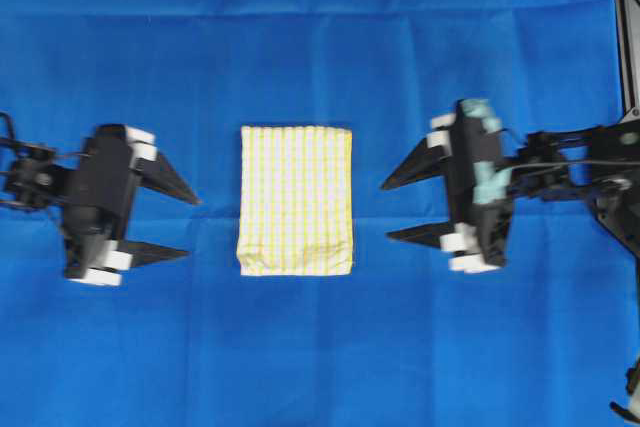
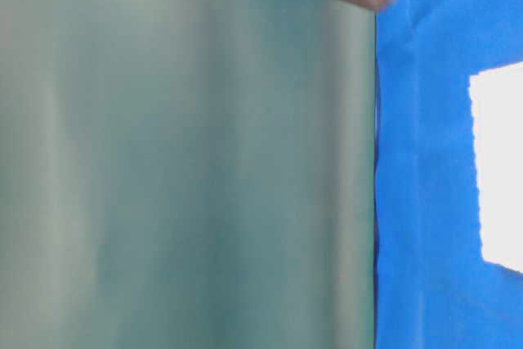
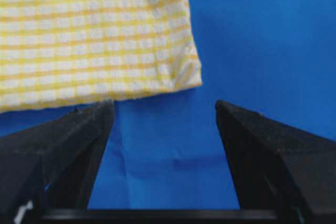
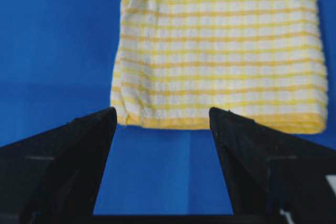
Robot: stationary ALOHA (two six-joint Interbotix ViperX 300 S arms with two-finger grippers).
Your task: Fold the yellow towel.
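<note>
The yellow towel (image 1: 296,200) lies folded into a small rectangle on the blue cloth, in the middle of the overhead view. It also shows in the left wrist view (image 3: 94,35) and the right wrist view (image 4: 218,56). My left gripper (image 1: 193,227) is open and empty, a little to the left of the towel. My right gripper (image 1: 386,211) is open and empty, a little to the right of it. Both point at the towel without touching it. In the table-level view the towel is an overexposed white patch (image 2: 498,169).
A large plain blue cloth (image 1: 320,367) covers the table. A black frame edge (image 1: 622,27) runs along the far right. The table-level view is mostly filled by a blurred grey-green surface (image 2: 188,161).
</note>
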